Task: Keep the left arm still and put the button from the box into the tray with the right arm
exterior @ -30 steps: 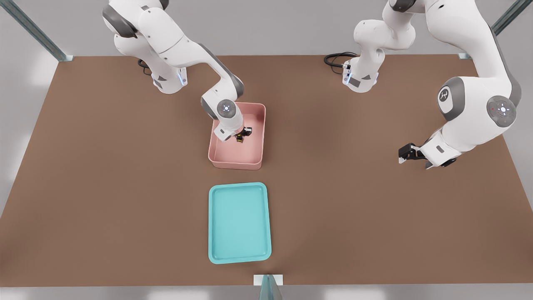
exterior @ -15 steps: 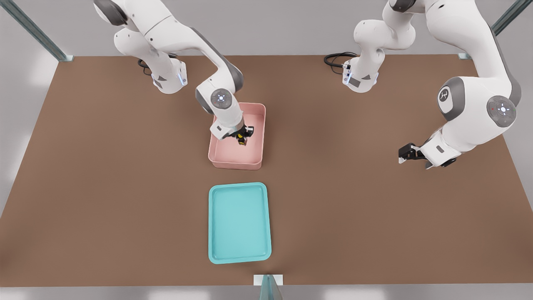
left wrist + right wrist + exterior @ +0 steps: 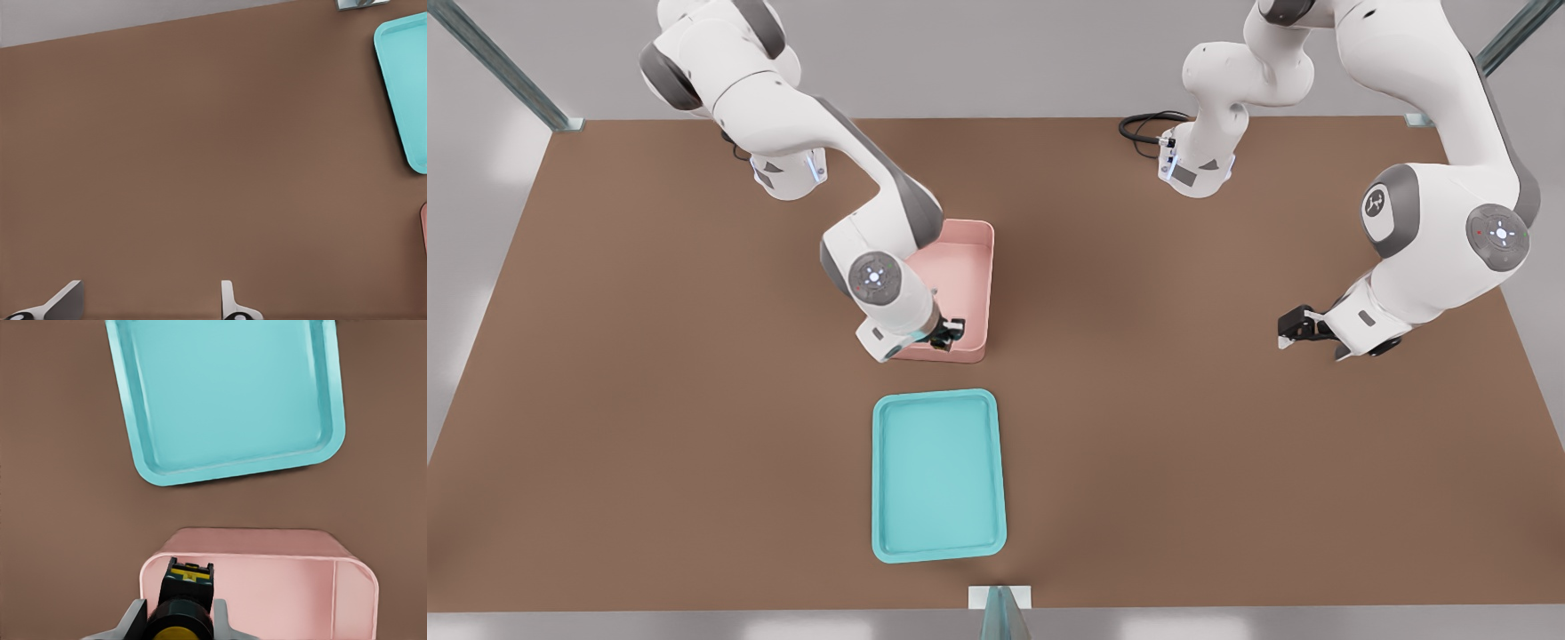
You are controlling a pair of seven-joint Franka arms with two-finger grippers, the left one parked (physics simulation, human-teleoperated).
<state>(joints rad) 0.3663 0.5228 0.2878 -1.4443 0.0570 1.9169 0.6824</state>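
My gripper (image 3: 944,335) hangs over the near end of the pale pink box (image 3: 971,267), raised above its floor. It is shut on the button (image 3: 181,607), whose yellow cap and black body show between the fingers in the right wrist view, above the box (image 3: 280,580). In the front view the button (image 3: 941,342) is only a small dark speck under the wrist. The turquoise tray (image 3: 936,474) lies flat on the table just nearer the camera than the box, and it holds nothing. The tray (image 3: 227,393) also fills the far part of the right wrist view.
The other white arm (image 3: 1423,258) stands at the front view's right with its small black gripper (image 3: 1303,324) above bare table. A strip of brown table (image 3: 934,373) separates box and tray. A grey bracket (image 3: 999,597) sits at the table's near edge.
My gripper has risen from the middle of the box with the button in it and moved toward the box's near wall, closer to the tray.
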